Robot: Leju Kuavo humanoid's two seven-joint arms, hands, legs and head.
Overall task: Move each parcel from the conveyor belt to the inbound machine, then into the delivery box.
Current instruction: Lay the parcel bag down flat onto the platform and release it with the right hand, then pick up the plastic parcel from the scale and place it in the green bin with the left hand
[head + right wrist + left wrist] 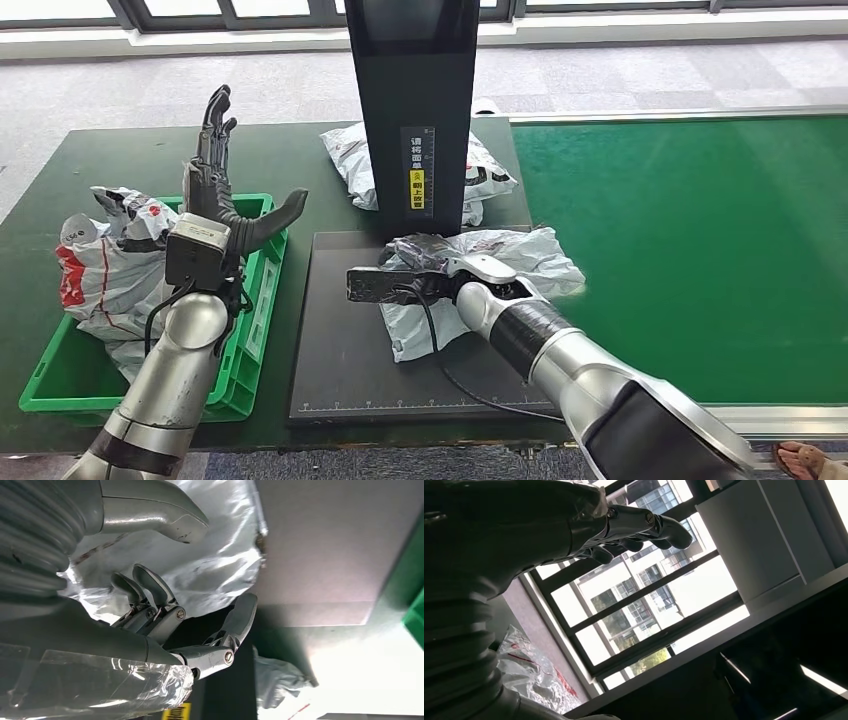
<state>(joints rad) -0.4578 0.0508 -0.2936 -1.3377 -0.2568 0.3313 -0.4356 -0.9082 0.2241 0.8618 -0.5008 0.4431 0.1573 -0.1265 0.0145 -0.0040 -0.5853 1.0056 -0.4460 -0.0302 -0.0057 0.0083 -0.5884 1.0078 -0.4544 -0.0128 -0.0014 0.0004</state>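
A grey plastic parcel (530,255) lies on the black platform (335,370) of the inbound machine, in front of its dark column (415,100). My right hand (400,283) hovers at the parcel's left end. In the right wrist view this hand (165,625) has loosely curled fingers (240,615) and the thumb apart, over the shiny parcel (200,555), with nothing pinched. My left hand (215,195) is raised above the green delivery box (60,385), fingers spread upward and empty; it (574,525) shows against windows in the left wrist view.
Crumpled grey-and-red parcels (100,270) fill the green box; one (529,675) shows in the left wrist view. Another parcel (350,160) lies behind the column. The green conveyor belt (700,250) stretches to the right. A person's foot (800,460) is at the lower right corner.
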